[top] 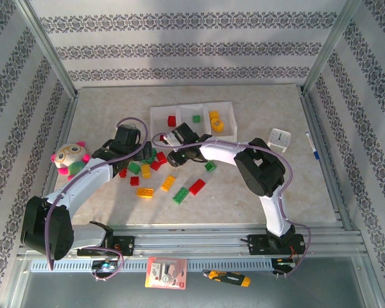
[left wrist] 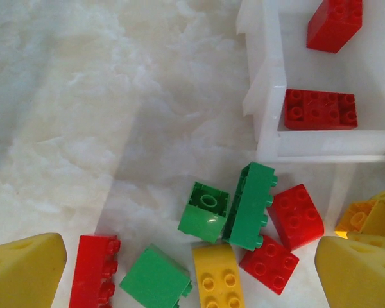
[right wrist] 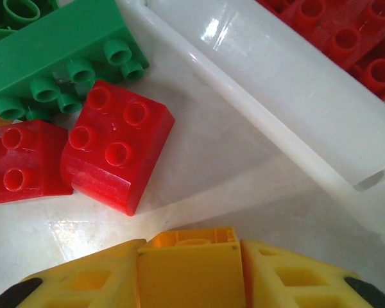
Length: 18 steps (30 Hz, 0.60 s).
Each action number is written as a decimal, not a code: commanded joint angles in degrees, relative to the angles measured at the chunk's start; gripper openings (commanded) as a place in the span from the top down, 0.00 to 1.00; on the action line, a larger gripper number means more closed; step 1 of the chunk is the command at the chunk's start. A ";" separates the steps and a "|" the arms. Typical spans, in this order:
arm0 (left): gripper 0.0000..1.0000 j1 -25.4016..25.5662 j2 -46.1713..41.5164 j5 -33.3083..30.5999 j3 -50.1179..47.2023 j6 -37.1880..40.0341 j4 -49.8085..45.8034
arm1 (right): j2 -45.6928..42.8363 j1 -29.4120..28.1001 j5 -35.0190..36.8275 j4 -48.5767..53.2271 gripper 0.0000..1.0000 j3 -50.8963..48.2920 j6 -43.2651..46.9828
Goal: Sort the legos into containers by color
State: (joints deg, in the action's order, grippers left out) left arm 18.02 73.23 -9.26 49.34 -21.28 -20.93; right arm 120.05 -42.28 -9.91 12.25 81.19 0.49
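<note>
One yellow brick (right wrist: 186, 277) is pinched tight between the fingers of your right gripper (right wrist: 191, 253). Just ahead of it lie a red four-stud brick (right wrist: 115, 151), a second red brick (right wrist: 19, 167) right beside it on the left, and a long green brick (right wrist: 58, 58) beyond them. The white wall of the bins (right wrist: 276, 83) runs diagonally past on the right, with red bricks (right wrist: 346, 32) behind it. Your left gripper (left wrist: 189, 250) hangs with its fingers spread wide, gripping nothing, over a cluster of red, green and yellow bricks (left wrist: 244, 212) just beside the bin corner. From above, you see both grippers close together just in front of the leftmost bin; the three joined bins (top: 228, 110) hold red, green and yellow bricks from left to right. More loose bricks (top: 168, 183) are scattered nearer the arm bases. A plush toy (top: 70, 157) sits at the left, a small white clock (top: 280, 138) at the right.
</note>
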 commanded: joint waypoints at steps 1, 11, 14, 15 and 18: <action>0.01 -0.40 0.21 3.52 -0.71 3.21 4.29 | -4.75 -0.36 -1.10 -0.27 0.62 -1.27 -2.42; 0.01 2.70 -3.98 21.14 -5.67 17.34 17.56 | -20.47 4.07 -0.55 -7.46 0.64 -12.38 -11.95; 0.01 5.96 -3.13 23.75 -6.13 20.48 22.77 | -23.74 7.43 1.41 -11.27 0.64 -14.46 -15.51; 0.01 7.05 -2.60 24.09 -6.36 21.19 24.61 | -24.37 8.44 2.47 -12.41 0.64 -15.01 -16.22; 0.01 10.25 0.00 25.23 -5.91 22.50 29.85 | -24.48 12.37 5.34 -14.00 0.64 -15.37 -17.56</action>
State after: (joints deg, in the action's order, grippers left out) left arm 26.02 71.46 12.16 43.59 -3.11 -0.19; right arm 96.12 -32.27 -8.27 2.09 66.94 -13.37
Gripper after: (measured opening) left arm 0.993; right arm 0.362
